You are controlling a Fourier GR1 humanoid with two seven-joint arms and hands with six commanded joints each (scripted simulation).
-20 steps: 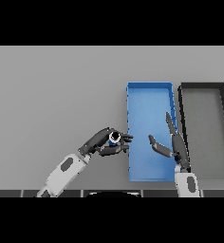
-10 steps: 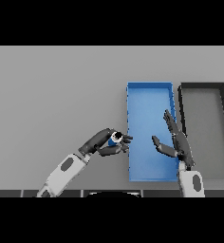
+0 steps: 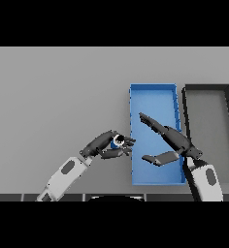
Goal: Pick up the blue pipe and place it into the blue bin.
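Left hand, fingers curled round the blue pipe, hangs just outside the blue bin, whose near wall lies directly off its fingertips, while the right hand, fingers straight, reaches over the bin's floor.

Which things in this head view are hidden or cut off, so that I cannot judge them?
- Small blue pipe: the left hand curls round it; only one end shows, length hidden.
- Blue rectangular bin: the open right hand covers part of its floor.
- Black rectangular bin: right wall cut by the picture's edge, near end behind the right arm.
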